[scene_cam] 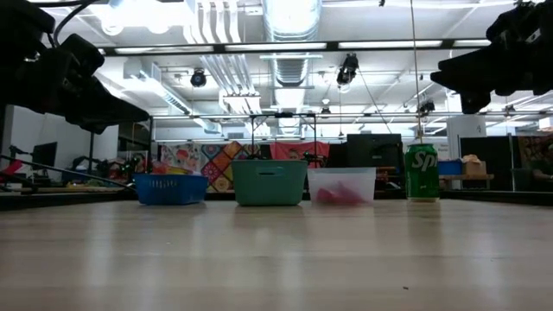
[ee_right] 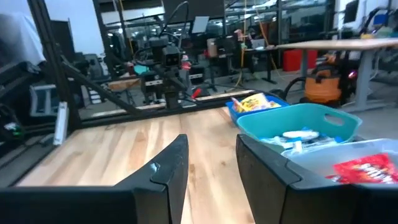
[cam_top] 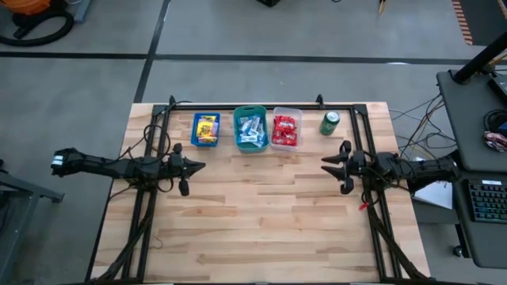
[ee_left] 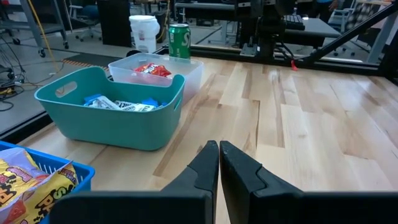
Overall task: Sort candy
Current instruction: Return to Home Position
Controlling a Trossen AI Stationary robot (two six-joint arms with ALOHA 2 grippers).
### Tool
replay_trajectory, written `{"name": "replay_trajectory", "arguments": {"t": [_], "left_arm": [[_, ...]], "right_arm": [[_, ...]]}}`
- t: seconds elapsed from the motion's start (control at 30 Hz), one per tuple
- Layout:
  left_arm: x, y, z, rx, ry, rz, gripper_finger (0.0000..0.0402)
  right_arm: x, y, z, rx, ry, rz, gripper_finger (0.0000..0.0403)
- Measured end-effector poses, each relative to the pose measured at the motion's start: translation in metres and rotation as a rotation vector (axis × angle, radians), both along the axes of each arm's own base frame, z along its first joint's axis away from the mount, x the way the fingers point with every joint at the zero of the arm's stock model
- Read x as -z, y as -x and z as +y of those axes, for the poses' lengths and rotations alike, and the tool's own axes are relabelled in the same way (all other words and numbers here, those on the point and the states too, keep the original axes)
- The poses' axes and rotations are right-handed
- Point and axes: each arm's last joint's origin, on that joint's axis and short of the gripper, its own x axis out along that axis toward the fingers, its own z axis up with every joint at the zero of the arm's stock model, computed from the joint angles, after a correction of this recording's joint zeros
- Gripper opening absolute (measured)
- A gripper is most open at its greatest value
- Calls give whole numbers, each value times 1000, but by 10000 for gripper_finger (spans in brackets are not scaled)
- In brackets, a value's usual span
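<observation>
Wooden table (cam_top: 261, 222) | left gripper (ee_left: 219, 148) jaws clenched, right gripper (ee_right: 211, 144) released — plainest in wrist views

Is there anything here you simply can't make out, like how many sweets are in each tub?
High view: the wrapped candy packets in the blue plastic basket, teal plastic bin and clear plastic tub are too small to count.
Low view: the teal bin's solid wall hides its contents; the left gripper and right gripper are dark shapes cut off by the edges.
Left wrist view: the picture's corner cuts off the blue basket.
</observation>
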Motion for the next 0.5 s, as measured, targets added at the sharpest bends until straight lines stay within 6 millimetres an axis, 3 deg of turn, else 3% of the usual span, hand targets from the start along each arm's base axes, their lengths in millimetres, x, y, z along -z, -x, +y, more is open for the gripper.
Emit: {"name": "replay_trajectory", "arguments": {"t": [0.5], "left_arm": [[0, 0, 0, 0, 0, 0, 0]], "right_arm": [[1, -1, -8, 83, 101, 29, 141]]}}
